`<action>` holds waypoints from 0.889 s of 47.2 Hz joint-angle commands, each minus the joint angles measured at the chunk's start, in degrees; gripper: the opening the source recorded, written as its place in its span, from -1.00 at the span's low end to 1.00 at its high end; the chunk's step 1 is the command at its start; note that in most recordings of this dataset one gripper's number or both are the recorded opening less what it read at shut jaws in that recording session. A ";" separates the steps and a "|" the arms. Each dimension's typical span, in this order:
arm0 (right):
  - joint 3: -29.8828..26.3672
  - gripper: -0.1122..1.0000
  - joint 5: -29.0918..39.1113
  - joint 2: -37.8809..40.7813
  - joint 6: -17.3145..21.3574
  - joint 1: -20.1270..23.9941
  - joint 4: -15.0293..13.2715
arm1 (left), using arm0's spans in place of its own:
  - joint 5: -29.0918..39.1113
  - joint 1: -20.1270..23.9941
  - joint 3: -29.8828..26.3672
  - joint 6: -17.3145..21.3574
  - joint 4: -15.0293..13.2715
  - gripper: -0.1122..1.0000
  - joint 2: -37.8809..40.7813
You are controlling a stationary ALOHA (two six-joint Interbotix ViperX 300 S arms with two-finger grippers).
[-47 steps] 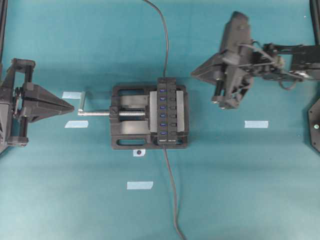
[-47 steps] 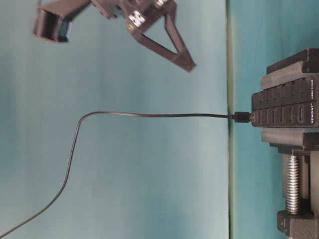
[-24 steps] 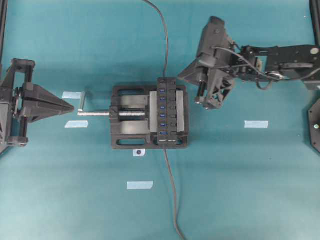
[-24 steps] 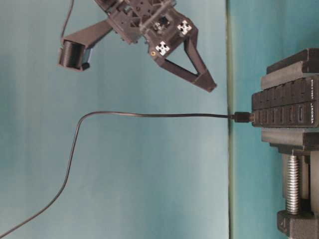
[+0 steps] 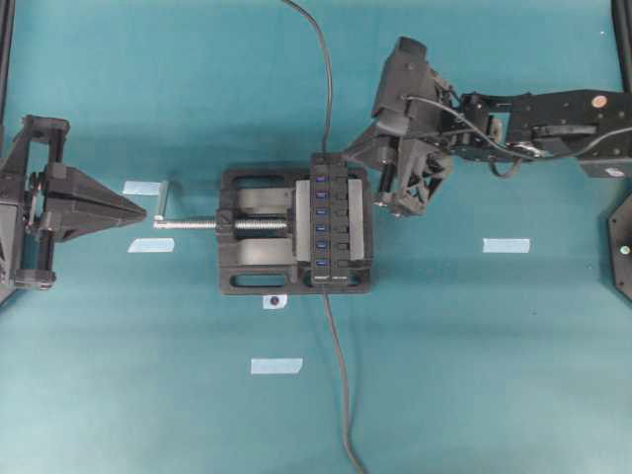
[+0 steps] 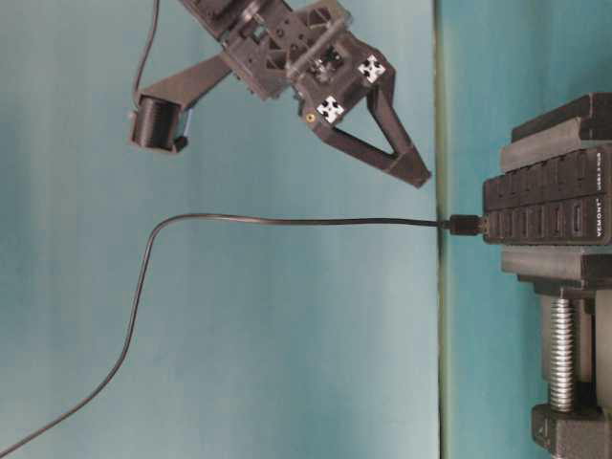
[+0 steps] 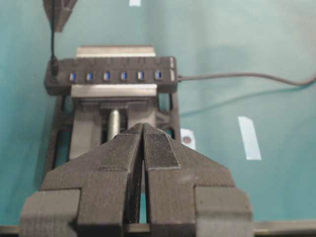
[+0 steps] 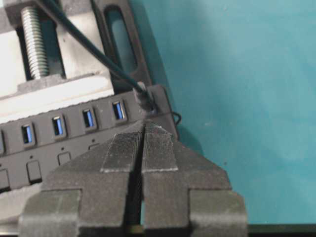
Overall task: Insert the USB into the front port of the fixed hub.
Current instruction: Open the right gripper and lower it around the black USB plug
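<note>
The fixed hub [image 5: 331, 217] is a narrow black bar with blue ports, clamped in a vise. It also shows in the table-level view as the hub [image 6: 550, 206] and in both wrist views [image 7: 113, 75] [image 8: 74, 133]. The USB [image 8: 144, 100] is a small dark plug seated at the hub's far end, beside the last blue port. Its thin cable [image 5: 327, 89] runs off toward the back. The plug [image 6: 466, 225] shows here too. My right gripper [image 8: 144, 123] is shut and empty, its tips just short of the plug; overhead it [image 5: 348, 156] hovers at that end. My left gripper [image 5: 143, 209] [image 7: 143, 126] is shut, empty, left of the vise.
The black vise [image 5: 252, 267] has a silver threaded rod [image 5: 193, 224] and handle pointing at my left gripper. A second thin cable [image 5: 342, 375] leaves the hub's near end toward the front edge. Pale tape strips [image 5: 506, 245] [image 5: 276, 365] lie on the teal table.
My right gripper has travelled left and lower, from well right of the vise to the hub's far end by the plug. It stayed shut. The left arm has not moved.
</note>
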 commanded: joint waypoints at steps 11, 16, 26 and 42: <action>-1.76 -0.85 0.00 0.09 -0.53 0.09 -0.09 | -0.44 -0.09 -0.97 -0.09 0.09 -0.79 0.26; -1.93 -0.85 0.09 0.18 -0.35 0.09 0.00 | -0.53 -0.18 -0.88 -0.09 0.09 -0.79 0.26; -2.02 -0.82 0.44 0.35 -0.09 0.00 0.18 | -0.44 -0.18 -0.88 -0.09 0.09 -0.79 0.18; -3.34 -0.34 0.70 1.93 0.26 0.00 0.35 | -0.53 -0.26 -0.79 -0.09 0.09 -0.79 -0.09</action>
